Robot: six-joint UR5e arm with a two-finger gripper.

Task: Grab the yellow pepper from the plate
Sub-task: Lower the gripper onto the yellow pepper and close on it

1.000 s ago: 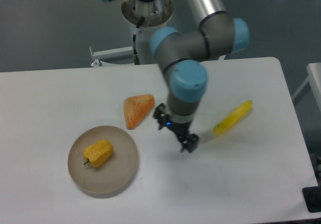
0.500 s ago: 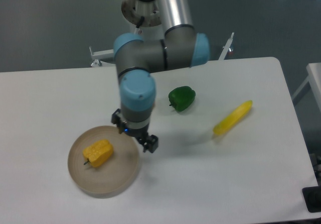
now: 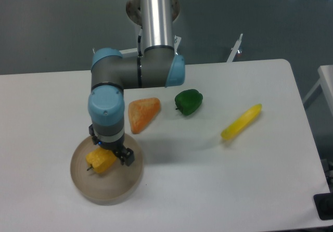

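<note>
The small lobed golden-yellow pepper [image 3: 101,159] lies on the round tan plate [image 3: 112,184] at lower left; the black two-finger gripper [image 3: 113,155] hangs directly over it; its jaws are open.

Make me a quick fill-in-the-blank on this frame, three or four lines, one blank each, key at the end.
1. The yellow pepper lies on the ____.
2. The gripper is directly over the ____ pepper.
3. The orange wedge lies between the plate and the ____ pepper.
4. The long yellow piece lies on the ____, off the plate.

Missing words: plate; yellow; green; table
</note>
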